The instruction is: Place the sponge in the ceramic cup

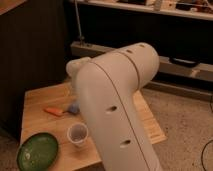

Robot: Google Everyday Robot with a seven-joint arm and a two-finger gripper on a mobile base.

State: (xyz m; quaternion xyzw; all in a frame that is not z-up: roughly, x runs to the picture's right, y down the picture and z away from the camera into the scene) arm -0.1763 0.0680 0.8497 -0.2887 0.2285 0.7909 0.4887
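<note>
A green bowl sits at the front-left corner of the desk. An orange carrot-like object lies farther back, near the left edge. Dark shelving stands beyond the back edge. The hand is hidden.

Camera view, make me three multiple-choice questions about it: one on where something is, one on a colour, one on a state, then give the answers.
1. Where does the ceramic cup stand?
A. On the floor
B. On a shelf
C. On the wooden table, beside the bowl

2. What colour is the bowl?
A. Red
B. Green
C. White

3. What state is the cup in?
A. Upright, the sponge not in it
B. Tipped on its side
C. Upright with the sponge inside

Answers:
1 C: it stands on the tabletop right by the bowl.
2 B: the bowl's inside is plainly green.
3 A: its mouth faces up, and the blue sponge lies on the table next to the arm.
The claw is hidden behind that arm.
</note>
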